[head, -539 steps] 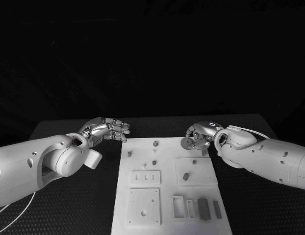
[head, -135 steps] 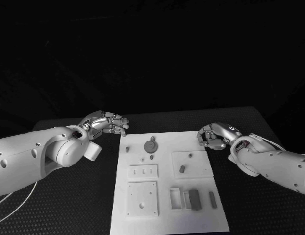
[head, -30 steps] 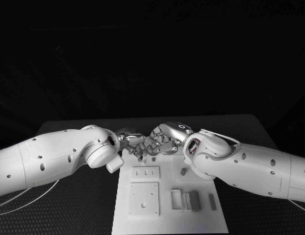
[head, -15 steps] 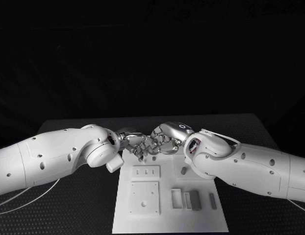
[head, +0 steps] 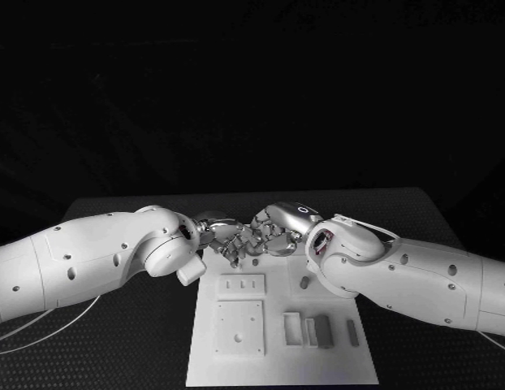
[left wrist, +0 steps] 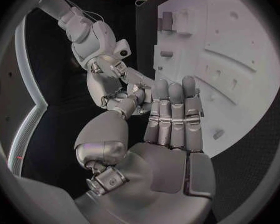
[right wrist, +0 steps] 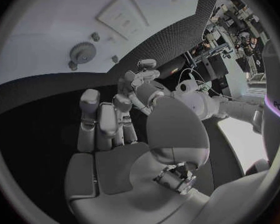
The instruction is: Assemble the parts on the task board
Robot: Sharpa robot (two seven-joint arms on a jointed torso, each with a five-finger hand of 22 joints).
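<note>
At the frame's centre you see the left robot hand (head: 220, 236) and right robot hand (head: 278, 233) meeting fingertip to fingertip above the flat white rectangular task board (head: 281, 357); whether either holds anything, you cannot tell.

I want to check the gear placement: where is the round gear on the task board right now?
The right wrist view shows the gear lying flat on the white task board, beside small pegs, apart from the right hand.
</note>
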